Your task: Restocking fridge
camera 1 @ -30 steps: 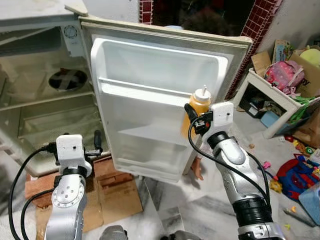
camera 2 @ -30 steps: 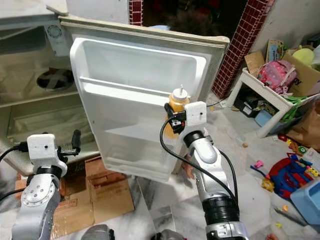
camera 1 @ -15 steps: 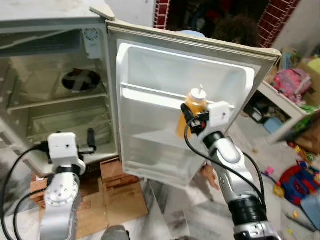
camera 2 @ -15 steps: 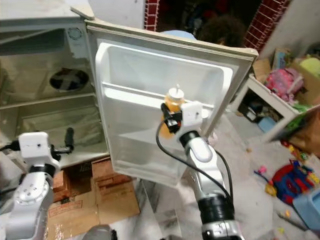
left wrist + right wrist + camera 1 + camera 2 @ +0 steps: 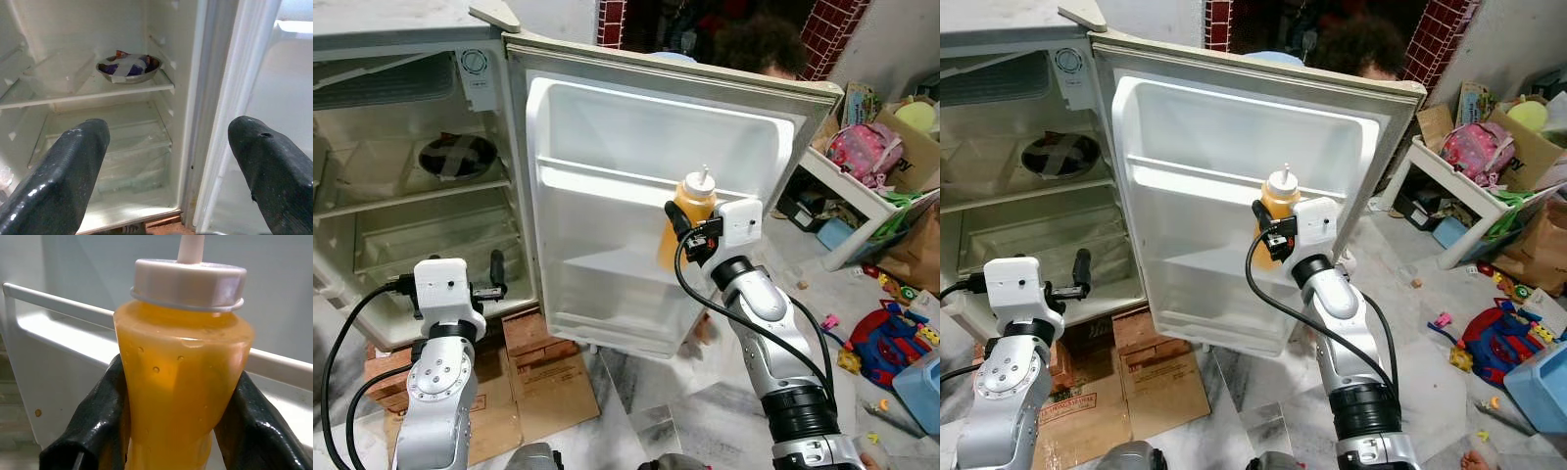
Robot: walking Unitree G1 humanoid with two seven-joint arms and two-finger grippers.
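Flattened cardboard [image 5: 538, 377] on floor, toys [image 5: 901, 338] & pink bag [image 5: 865, 149] at right

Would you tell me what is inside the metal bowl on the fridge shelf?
The bowl holds something dark purple with a red bit, under crossed strips of pale tape; the tape and rim hide the rest.

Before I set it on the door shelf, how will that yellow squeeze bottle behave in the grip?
The squeeze bottle looks nearly full, so probably heavy for its size. The right gripper pinches its narrowed waist, which likely resists slipping. Its soft plastic may dent. Tall and slim, it may tip against the door shelf rail.
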